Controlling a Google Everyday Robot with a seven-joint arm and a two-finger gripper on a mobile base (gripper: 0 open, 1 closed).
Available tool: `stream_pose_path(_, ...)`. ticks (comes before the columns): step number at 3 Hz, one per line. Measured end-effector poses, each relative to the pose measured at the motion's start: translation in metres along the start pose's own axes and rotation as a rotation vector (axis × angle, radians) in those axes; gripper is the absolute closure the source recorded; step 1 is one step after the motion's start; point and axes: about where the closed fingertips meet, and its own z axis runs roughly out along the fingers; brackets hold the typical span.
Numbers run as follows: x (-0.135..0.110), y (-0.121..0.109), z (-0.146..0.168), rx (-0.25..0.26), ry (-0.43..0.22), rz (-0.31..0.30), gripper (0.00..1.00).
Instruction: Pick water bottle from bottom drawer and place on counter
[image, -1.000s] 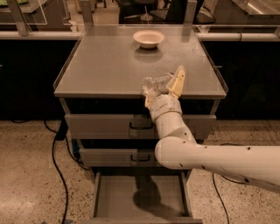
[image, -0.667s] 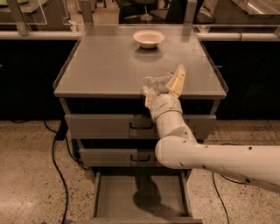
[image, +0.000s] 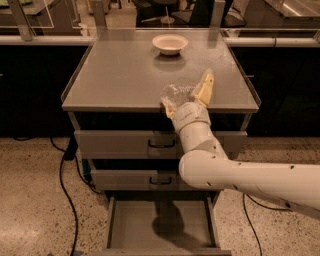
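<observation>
Cable (image: 65, 185): a dark lead trails over the speckled floor to the left of the cabinet.
Counter (image: 120, 75): the broad grey top; its left half carries nothing.
Bottom drawer (image: 130, 225): pulled fully out, and its tray holds only the arm's shadow.
Upper drawers (image: 115, 142): both of the wider ones are pushed in, so I can't see what they hold.
Bowl (image: 170, 44): pale and shallow, near the back of the counter; it looks empty from here.
Water bottle (image: 176, 92): at the counter's front edge, right of centre, well apart from the bowl. I can't tell whether it rests on the metal or sits just above it.
Gripper (image: 187, 97): the jaws are open around the crinkled bottle, one finger on each side.
Change: slight over the last second; the gripper has risen a little.
Meaning: the bottle is already out of the drawer. I'd say only moving the hand clear remains, and the open jaws suggest that comes next.
Arm (image: 250, 180): reaches in from the lower right.
</observation>
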Motion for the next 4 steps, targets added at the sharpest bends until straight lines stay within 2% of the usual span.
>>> stream_pose_path(1, -0.0041, 0.0018, 0.0133, 0.004, -0.008, -0.042, 0.0)
stream_pose_path(2, -0.0042, 0.0018, 0.0133, 0.004, -0.008, -0.042, 0.0)
stream_pose_path(3, -0.0042, 0.0017, 0.0133, 0.004, -0.008, -0.042, 0.17)
stream_pose_path(4, -0.0042, 0.0017, 0.0133, 0.004, -0.008, -0.042, 0.4)
